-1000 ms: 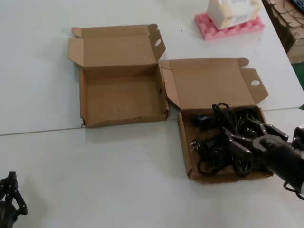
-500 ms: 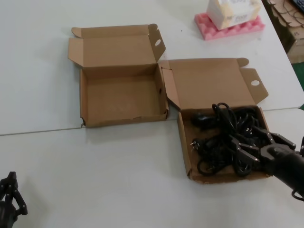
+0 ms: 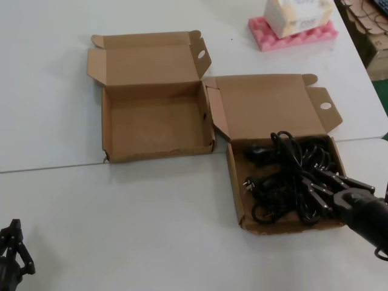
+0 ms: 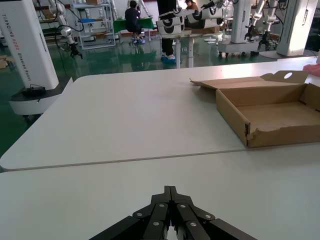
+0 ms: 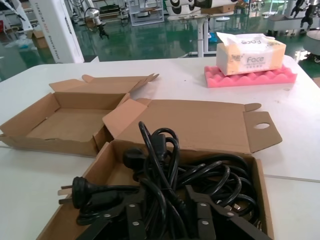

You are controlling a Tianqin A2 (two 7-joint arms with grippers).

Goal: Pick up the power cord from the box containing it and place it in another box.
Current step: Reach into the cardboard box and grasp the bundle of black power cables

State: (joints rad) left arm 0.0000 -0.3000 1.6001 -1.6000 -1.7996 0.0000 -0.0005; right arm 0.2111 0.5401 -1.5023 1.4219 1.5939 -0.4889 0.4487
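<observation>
Two black fingers of the right gripper (image 3: 332,186) sit spread open inside the full box (image 3: 236,188), around a power cord (image 3: 285,173) but not yet squeezing it, so next it must pinch, lift and carry it to the empty box (image 3: 106,130) just beyond.

Both boxes, the full one (image 3: 285,151) and the bare one (image 3: 156,121), are dull brown cardboard. The cords (image 5: 170,180) look like smooth, slightly shiny black rubber or plastic. The table (image 3: 121,230) is smooth white, and the far pad (image 3: 294,31) is bumpy pink foam.
</observation>
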